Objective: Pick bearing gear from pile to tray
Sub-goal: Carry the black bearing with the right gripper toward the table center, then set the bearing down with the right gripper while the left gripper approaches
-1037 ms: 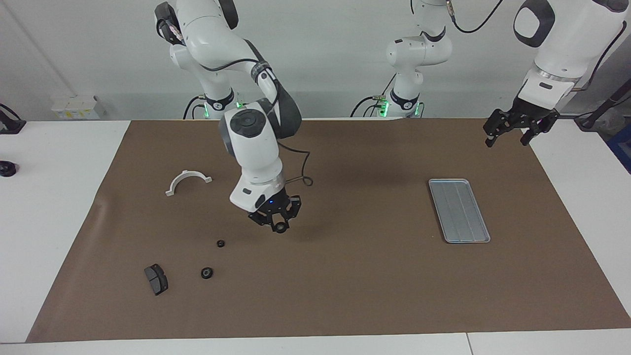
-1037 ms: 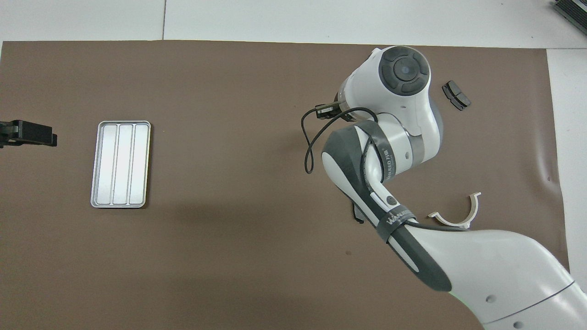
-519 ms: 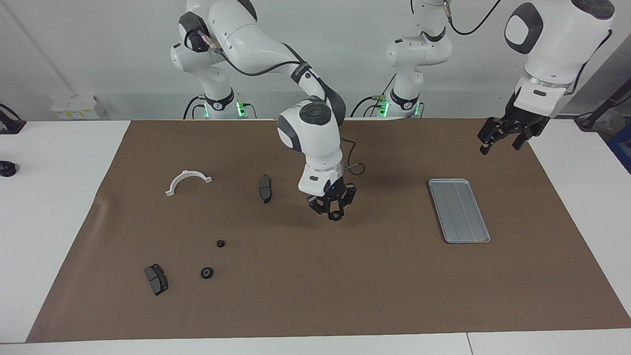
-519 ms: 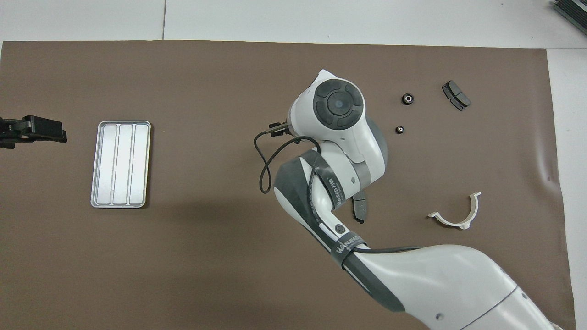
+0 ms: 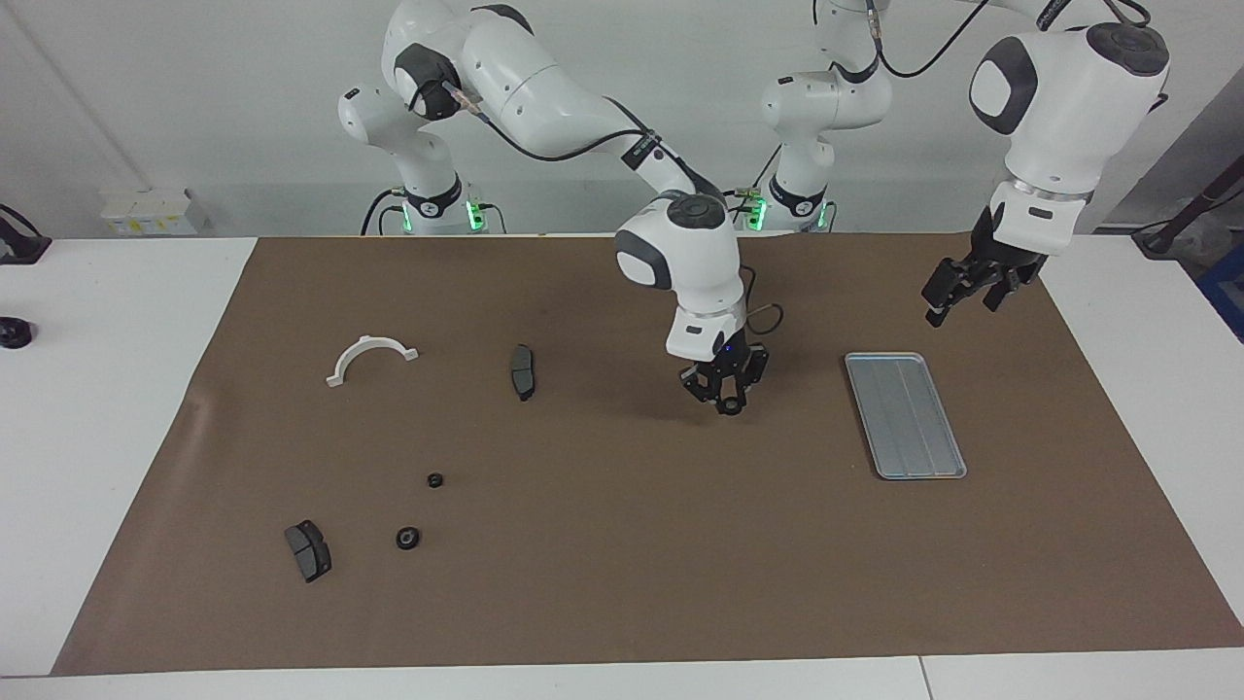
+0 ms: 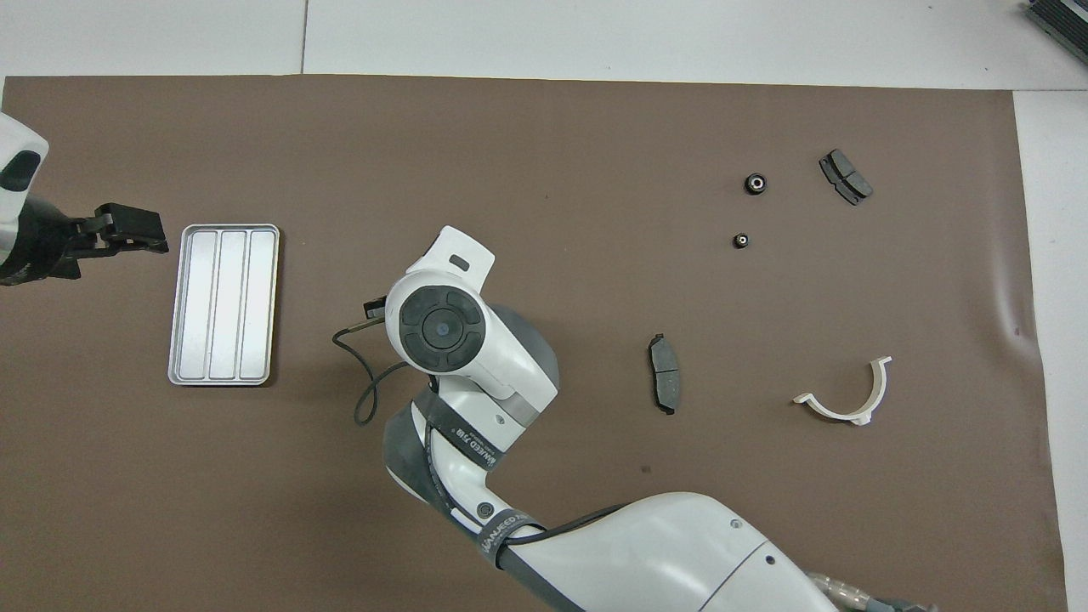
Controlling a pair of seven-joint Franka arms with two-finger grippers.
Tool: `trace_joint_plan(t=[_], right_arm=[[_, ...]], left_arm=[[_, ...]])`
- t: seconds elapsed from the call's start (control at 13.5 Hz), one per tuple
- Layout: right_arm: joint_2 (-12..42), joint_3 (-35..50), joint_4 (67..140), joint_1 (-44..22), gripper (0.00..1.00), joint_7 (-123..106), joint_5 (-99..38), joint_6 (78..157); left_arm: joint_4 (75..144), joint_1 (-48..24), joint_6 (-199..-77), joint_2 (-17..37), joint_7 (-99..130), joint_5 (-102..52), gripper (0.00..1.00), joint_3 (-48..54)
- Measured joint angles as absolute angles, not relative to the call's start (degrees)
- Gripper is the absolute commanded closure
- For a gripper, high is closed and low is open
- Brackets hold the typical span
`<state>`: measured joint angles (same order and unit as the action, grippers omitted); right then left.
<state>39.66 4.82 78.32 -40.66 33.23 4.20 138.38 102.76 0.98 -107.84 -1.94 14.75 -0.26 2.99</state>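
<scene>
Pincer on your right arm point(image 5: 726, 405) grips a small black ring point(image 5: 727, 407), in the air over bare mat between pile point(image 5: 418, 509) and tray point(image 5: 905, 415). You're mid-carry: next, get above the tray, lower, release. Left pincer point(image 5: 962, 292) waits wide open near the tray.

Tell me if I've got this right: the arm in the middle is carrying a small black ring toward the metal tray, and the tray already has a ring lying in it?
Not quite. The facing view shows the right gripper carrying a small black ring toward the tray, but the tray holds nothing yet; the overhead view shows its ridged floor bare.
</scene>
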Motion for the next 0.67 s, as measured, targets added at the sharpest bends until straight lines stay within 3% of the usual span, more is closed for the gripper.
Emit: trace_joint_plan(t=[0.15, 0.37, 0.67], right_arm=[[39.66, 4.64, 78.21, -41.01, 0.42, 33.65, 4.56, 138.38], [39.66, 4.13, 78.18, -40.33, 0.22, 33.65, 4.65, 138.38], [39.66, 3.8, 78.18, -40.0, 0.23, 33.65, 4.68, 138.26]], left_arm=[[102.97, 0.98, -108.0, -1.94, 14.85, -0.26, 0.0, 2.99], [103.14, 0.98, -108.13, -1.94, 14.91, -0.26, 0.0, 2.99], [104.22, 0.43, -110.89, -1.58, 15.57, -0.33, 0.0, 3.01]])
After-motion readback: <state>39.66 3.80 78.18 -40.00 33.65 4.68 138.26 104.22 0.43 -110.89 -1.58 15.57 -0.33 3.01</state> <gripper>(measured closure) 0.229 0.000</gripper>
